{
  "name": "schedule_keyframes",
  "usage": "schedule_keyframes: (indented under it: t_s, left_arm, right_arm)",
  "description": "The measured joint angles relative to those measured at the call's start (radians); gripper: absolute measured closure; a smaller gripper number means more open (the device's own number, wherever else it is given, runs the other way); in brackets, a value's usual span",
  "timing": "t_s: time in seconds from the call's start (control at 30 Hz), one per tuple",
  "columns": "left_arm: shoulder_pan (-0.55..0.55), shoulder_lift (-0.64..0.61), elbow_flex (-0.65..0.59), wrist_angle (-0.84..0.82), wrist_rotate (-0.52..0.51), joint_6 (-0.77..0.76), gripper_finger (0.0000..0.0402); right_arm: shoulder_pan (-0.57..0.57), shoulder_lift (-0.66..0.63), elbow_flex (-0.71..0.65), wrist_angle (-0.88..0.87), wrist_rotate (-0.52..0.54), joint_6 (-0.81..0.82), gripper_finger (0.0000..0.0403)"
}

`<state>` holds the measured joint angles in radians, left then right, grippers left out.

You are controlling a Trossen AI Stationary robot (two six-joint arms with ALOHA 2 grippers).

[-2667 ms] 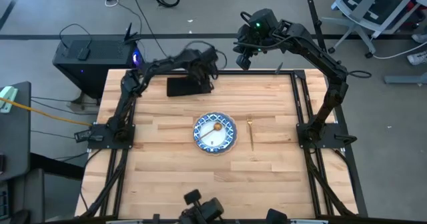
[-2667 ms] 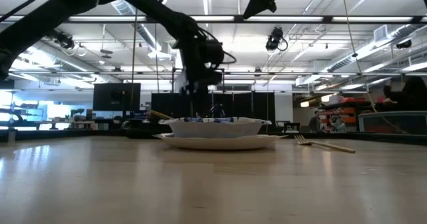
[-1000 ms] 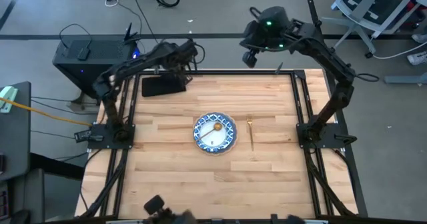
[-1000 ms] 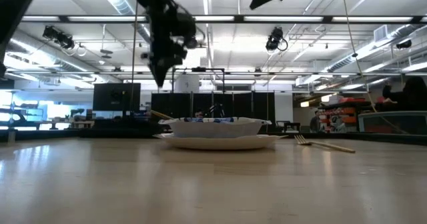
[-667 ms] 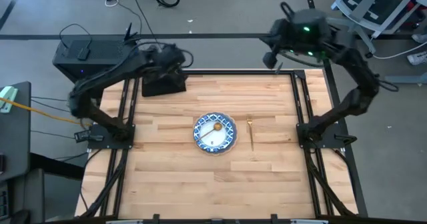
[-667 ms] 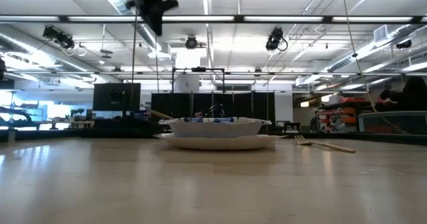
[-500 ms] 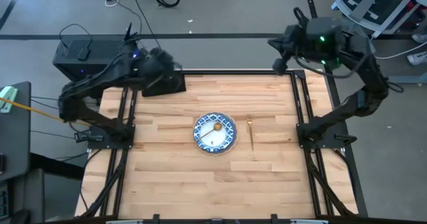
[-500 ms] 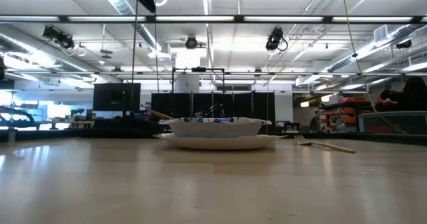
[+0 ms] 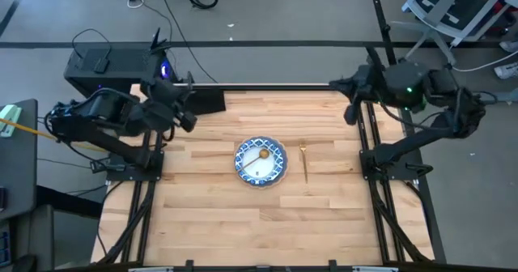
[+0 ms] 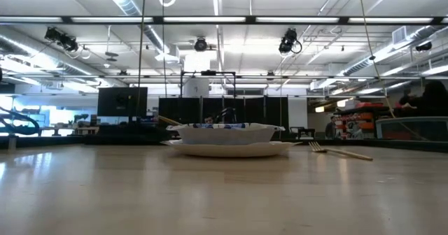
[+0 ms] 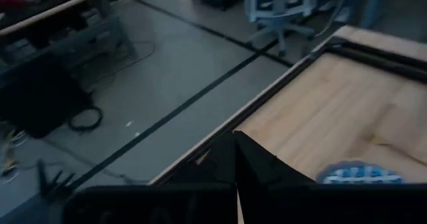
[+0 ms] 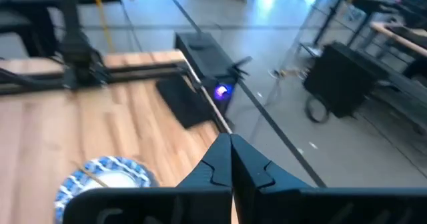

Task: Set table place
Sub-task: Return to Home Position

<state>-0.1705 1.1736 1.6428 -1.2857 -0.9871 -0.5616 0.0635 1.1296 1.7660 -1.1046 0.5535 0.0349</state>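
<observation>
The round plate lies at the table's middle with the blue-and-white patterned dish on it; both also show in the low view, the dish on the plate. A gold spoon rests in the dish. The gold fork lies flat on the wood to the plate's right. A black napkin lies at the table's far left corner. My left gripper hovers shut over the napkin's left end. My right gripper hovers shut above the far right corner. Neither holds anything.
Black rails edge the table on both sides. A dark box with a blue light stands on the floor beyond the far left corner. An office chair stands off the far right. The near half of the wood is bare.
My left gripper has risen from above the napkin, left the low view at the top, and drawn back toward the table's left edge while turning. My right gripper has swung from beyond the far edge toward the right edge. The napkin has moved left; the plate, dish, spoon and fork have stayed put.
</observation>
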Motion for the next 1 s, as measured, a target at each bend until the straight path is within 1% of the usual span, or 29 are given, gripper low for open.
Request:
schedule_keyframes:
  t_s: [0.07,0.13,0.2,0.27,0.33,0.37,0.47,0.53,0.7,0.83,0.93,1.0]
  left_arm:
    - [-0.026,0.002,0.0,0.025,0.006,0.015,0.0399]
    - [-0.041,0.006,-0.001,0.08,0.053,0.062,0.0399]
    - [-0.043,0.018,-0.001,0.18,0.125,0.159,0.0399]
    - [-0.035,0.028,-0.001,0.294,0.223,0.286,0.0399]
    - [-0.01,0.048,-0.001,0.39,0.335,0.396,0.0399]
    - [0.01,0.057,0.0,0.432,0.371,0.436,0.0399]
    - [0.067,0.077,-0.001,0.435,0.45,0.478,0.04]
    - [0.112,0.087,-0.001,0.427,0.483,0.498,0.0399]
    - [0.183,0.075,-0.002,0.413,0.564,0.544,0.04]
    - [0.207,0.026,-0.017,0.401,0.573,0.547,0.0398]
    - [0.209,-0.049,-0.125,0.452,0.572,0.527,0.0399]
    - [0.209,-0.116,-0.229,0.536,0.574,0.509,0.0399]
  right_arm:
    - [0.034,-0.05,-0.07,0.064,-0.004,0.0,0.0403]
    - [0.066,-0.096,-0.128,0.113,-0.019,0.006,0.0403]
    - [0.098,-0.14,-0.175,0.145,-0.032,0.031,0.0403]
    - [0.128,-0.175,-0.212,0.158,-0.046,0.056,0.0403]
    - [0.155,-0.202,-0.248,0.155,-0.055,0.084,0.0403]
    - [0.169,-0.215,-0.266,0.157,-0.056,0.095,0.0403]
    - [0.212,-0.247,-0.318,0.163,-0.057,0.109,0.0403]
    - [0.238,-0.267,-0.348,0.172,-0.057,0.118,0.0403]
    - [0.29,-0.34,-0.421,0.251,-0.057,0.115,0.0403]
    - [0.321,-0.392,-0.48,0.314,-0.057,0.119,0.0403]
    - [0.332,-0.417,-0.517,0.339,-0.057,0.115,0.0403]
    - [0.333,-0.427,-0.534,0.359,-0.057,0.117,0.0403]
